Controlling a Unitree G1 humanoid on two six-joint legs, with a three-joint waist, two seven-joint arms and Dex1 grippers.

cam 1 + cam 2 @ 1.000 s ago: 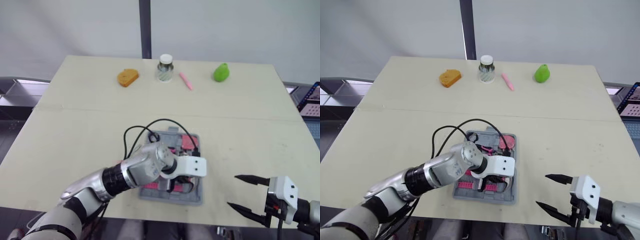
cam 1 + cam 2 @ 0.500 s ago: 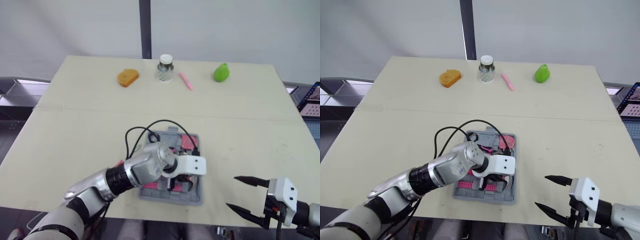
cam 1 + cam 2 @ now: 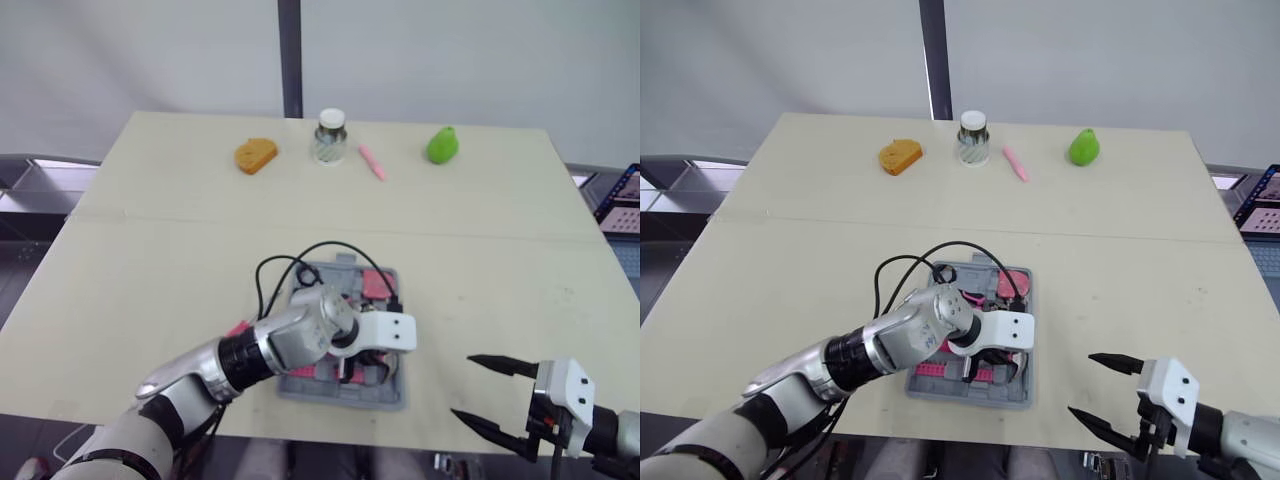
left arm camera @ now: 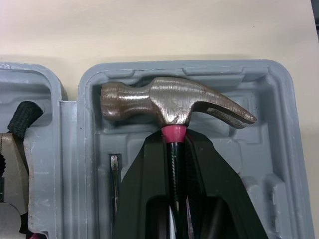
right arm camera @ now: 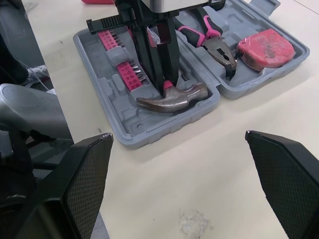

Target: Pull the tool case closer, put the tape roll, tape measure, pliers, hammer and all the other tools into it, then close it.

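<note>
The grey tool case (image 3: 340, 393) lies open near the table's front edge. My left gripper (image 4: 175, 142) is shut on the hammer's pink-and-black handle just below the head. The steel hammer head (image 4: 169, 102) rests in the moulded recess at the case's right end, as the right wrist view also shows (image 5: 174, 98). Pink-handled pliers (image 5: 214, 47), a pink tape measure (image 5: 264, 47) and rows of pink bits (image 5: 124, 69) sit in the case. My right gripper (image 3: 463, 386) hangs open and empty to the right of the case, near the front edge.
Along the far edge stand an orange piece (image 3: 255, 154), a glass jar (image 3: 329, 136), a pink pen (image 3: 371, 161) and a green fruit (image 3: 442, 144). A small pink thing (image 3: 237, 327) lies left of the case, half hidden by my left arm.
My left gripper has edged slightly to the right over the case with the hammer still in it. The right gripper has sunk a little toward the front edge.
</note>
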